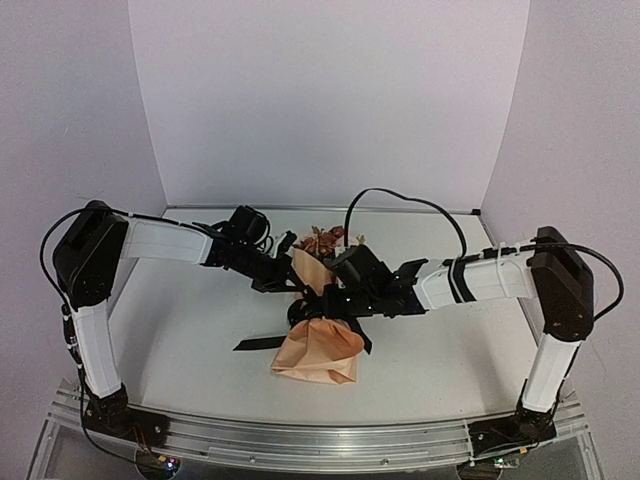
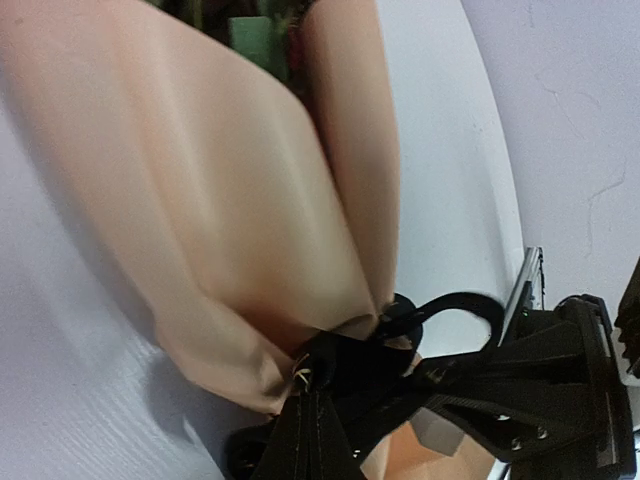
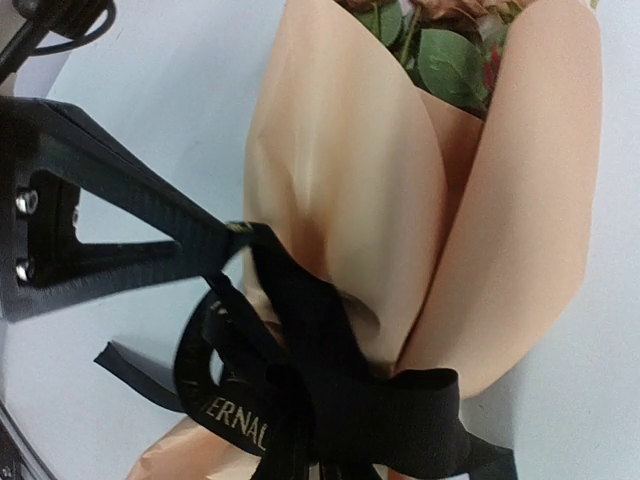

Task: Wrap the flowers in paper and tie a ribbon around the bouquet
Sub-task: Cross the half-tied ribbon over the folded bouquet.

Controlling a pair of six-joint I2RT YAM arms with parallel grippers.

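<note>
Black ribbon (image 3: 330, 390) tied round paper (image 3: 350, 170); gripper (image 3: 235, 232) pinching ribbon loop.

White worktop (image 1: 200, 330), plain pale backdrop panels (image 1: 330, 100) closing it in from 9 through 12 to 3 o'clock, ribbed metal rail (image 1: 320, 440) along the 6 o'clock edge, possibly aluminium.

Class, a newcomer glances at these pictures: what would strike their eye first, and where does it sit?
The peach paper bouquet lying at the middle of the table draws the eye, with rusty-pink blooms at its far end. A black ribbon cinches its waist, and the left claw and right claw meet there, both pinched on the ribbon.
</note>
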